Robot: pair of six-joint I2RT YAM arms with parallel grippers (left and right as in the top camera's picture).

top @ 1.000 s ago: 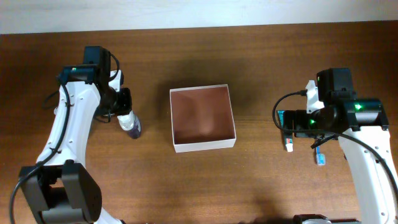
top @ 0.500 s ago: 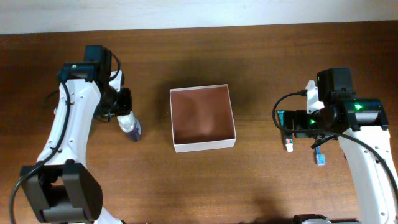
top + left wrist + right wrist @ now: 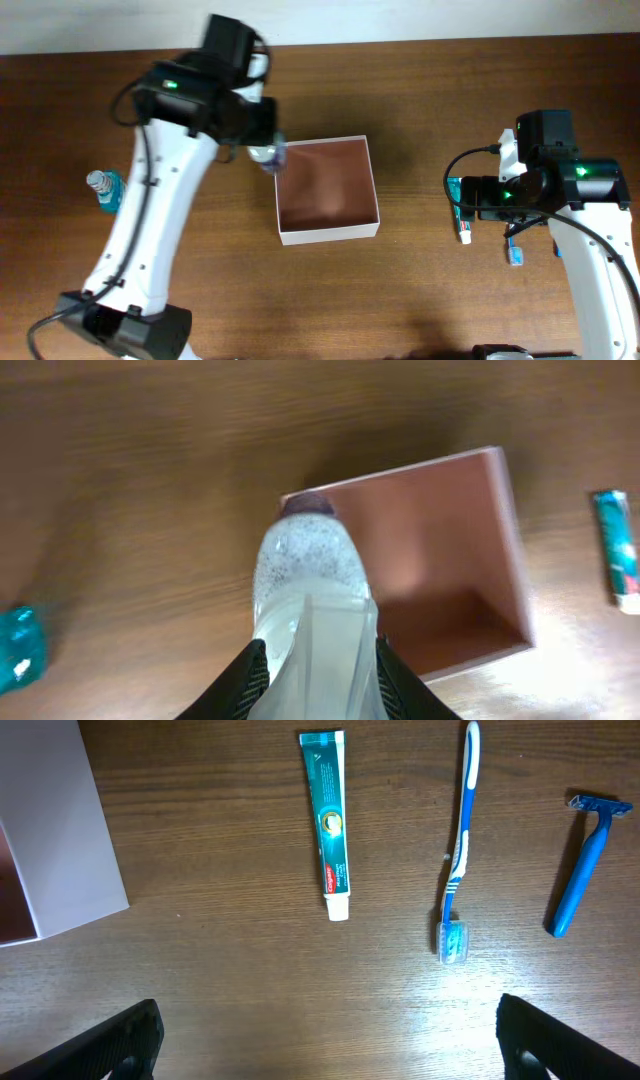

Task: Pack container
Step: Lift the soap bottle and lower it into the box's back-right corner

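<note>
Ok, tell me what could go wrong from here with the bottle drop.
The bottle in the left tool hangs over a corner of the container, not its middle; released now, it may strike the thin wall and tumble out. The tool grips only the bottle's cap end, so it could swing or slip.

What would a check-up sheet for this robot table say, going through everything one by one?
Surface: brown wooden table, no spills seen.
Job's things: container open, nothing inside; clear bottle with purple bottom at its far left corner.
Clutter: blue bottle far left; toothpaste, toothbrush and razor lying right of the container.
End effectors: left end effector shut on the clear bottle; right end effector open, holding nothing.
Cables: black cable looped beside the right arm, touching no item.
Surroundings: pale strip beyond the far edge.
</note>
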